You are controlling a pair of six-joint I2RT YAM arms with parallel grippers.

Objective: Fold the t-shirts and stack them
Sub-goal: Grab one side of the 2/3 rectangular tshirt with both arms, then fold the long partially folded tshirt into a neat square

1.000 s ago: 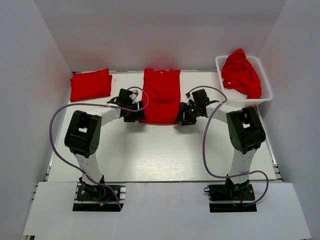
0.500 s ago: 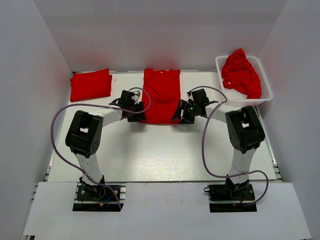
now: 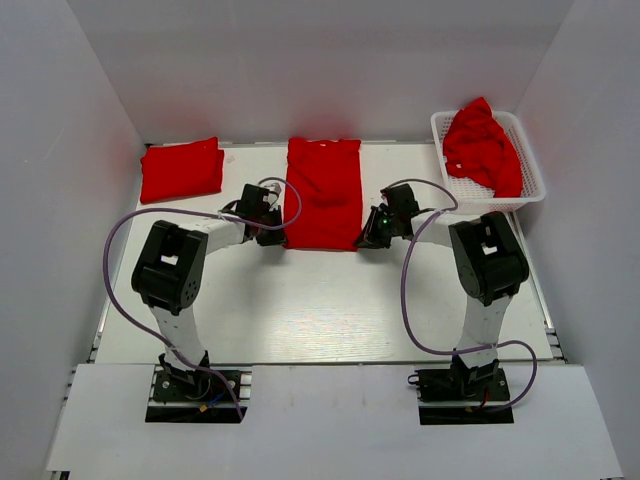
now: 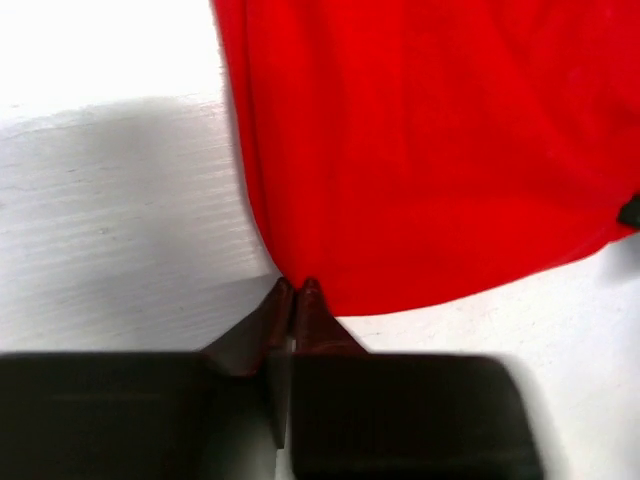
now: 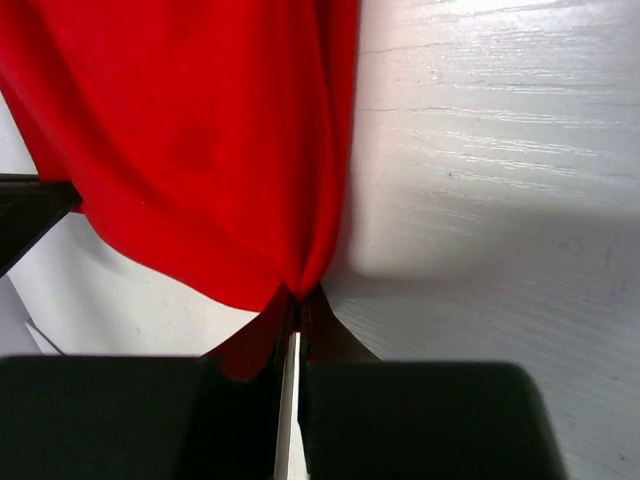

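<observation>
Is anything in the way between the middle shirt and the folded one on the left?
Yes, the left pincer and its cable. Otherwise only bare table lies between the middle shirt and the folded shirt. The left pincer and right pincer pinch its near corners.

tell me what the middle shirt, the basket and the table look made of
middle shirt: soft cloth, probably a cotton knit, matte red; it gathers into soft folds at its near corners.
basket: white plastic by the look, slightly shiny; moulded open lattice walls.
table: white painted or laminated board, possibly wood; faint grain-like lines show in the wrist views.
</observation>
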